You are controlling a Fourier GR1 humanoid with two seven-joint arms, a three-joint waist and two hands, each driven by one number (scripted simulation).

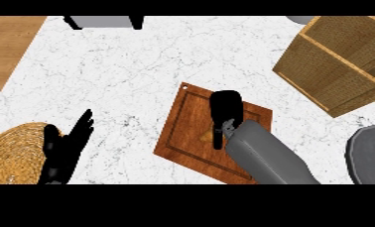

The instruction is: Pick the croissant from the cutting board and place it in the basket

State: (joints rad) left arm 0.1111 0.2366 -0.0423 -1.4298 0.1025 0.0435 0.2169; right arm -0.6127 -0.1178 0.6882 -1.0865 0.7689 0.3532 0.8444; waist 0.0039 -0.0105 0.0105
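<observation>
The cutting board (192,137) lies on the white marbled table (132,72), turned so that its corners point up, down, left and right in the head view. It serves as the landmark for all positions below.

Right arm: the grey forearm (267,154) enters from the lower edge and crosses the board's lower right part, pointing toward the board's upper corner. The right hand (225,109) sits over the middle of the board, back of the hand upward, fingers directed downward at the board surface. Whether the fingers are curled or straight cannot be told from this view.

Croissant (207,135): only a small tan patch shows on the board, just beside the left side of the right hand and partly hidden under it. Contact between hand and croissant cannot be confirmed.

Left hand (64,146): well to the left of the board, near the lower edge, with fingers straight and spread, pointing up. It holds nothing.

Basket (21,154): a round woven basket lies further left of the board, at the view's left edge, partly behind the left hand.

A wooden box (330,67) stands up and to the right of the board.
</observation>
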